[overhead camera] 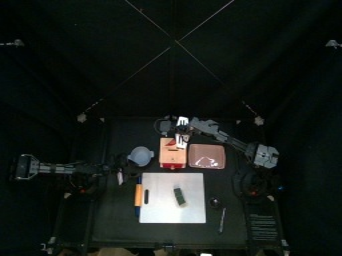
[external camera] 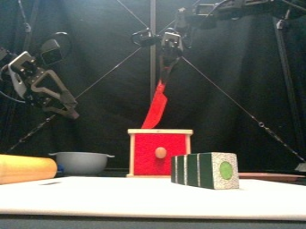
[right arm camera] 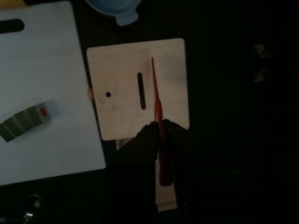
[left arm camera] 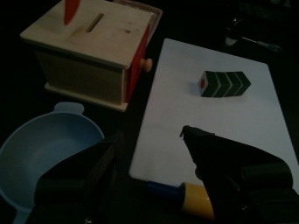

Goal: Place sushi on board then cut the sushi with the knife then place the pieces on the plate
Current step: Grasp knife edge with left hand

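Slippage of the slim red toy knife [external camera: 155,106], pinched by the right pincer [external camera: 167,46] above the pale wooden box [external camera: 159,152], could skew any cut into the dark green sushi roll [external camera: 207,170] on the white cutting board [external camera: 120,192]; the left pincer [left arm camera: 152,166] hangs spread.

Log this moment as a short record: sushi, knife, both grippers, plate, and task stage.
sushi roll: in one piece, lying on the white cutting board
red knife: hanging over the wooden box, clear of the board
right gripper: shut on the red knife, above the box
left gripper: open, empty, beside the blue-grey bowl
pink tray: right of the box, no sushi on it
stage: sushi on the board, not yet cut
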Controlling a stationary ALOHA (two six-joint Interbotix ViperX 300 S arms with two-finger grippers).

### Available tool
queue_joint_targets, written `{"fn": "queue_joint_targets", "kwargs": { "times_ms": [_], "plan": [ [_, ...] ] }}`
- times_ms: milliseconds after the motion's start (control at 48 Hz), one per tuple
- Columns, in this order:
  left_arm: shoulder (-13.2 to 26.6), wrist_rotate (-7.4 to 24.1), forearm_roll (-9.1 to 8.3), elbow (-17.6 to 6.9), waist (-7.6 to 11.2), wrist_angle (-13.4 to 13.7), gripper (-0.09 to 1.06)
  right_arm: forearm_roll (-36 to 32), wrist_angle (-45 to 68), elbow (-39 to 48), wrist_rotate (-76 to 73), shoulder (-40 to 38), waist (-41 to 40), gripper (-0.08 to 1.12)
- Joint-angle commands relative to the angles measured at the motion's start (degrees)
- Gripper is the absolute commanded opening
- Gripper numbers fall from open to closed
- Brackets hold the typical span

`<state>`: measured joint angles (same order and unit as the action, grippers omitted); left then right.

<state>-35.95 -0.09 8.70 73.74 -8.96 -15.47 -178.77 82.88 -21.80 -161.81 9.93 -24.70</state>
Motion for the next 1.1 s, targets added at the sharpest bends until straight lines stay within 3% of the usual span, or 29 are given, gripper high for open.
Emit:
{"fn": "queue_joint_targets", "kwargs": {
  "times_ms": [21,333,729,1104],
  "plan": [
    [0.00,0.00,0.09,-0.62,-0.26,-0.26,0.91,-0.62,-0.09,-2.11,-0.18,-3.25,-0.35,0.42],
    [0.00,0.00,0.00,-0.62,-0.26,-0.26,0.91,0.00,0.26,-3.34,-0.44,-5.10,2.20,0.42],
    [0.00,0.00,0.09,-0.88,-0.35,-0.26,0.91,0.79,-1.23,3.34,-7.38,-10.46,13.71,0.42],
    [-0.09,0.09,0.09,-1.14,-0.35,-0.26,0.91,1.05,-16.79,21.71,-14.77,-20.57,19.25,0.42]
  ]
}}
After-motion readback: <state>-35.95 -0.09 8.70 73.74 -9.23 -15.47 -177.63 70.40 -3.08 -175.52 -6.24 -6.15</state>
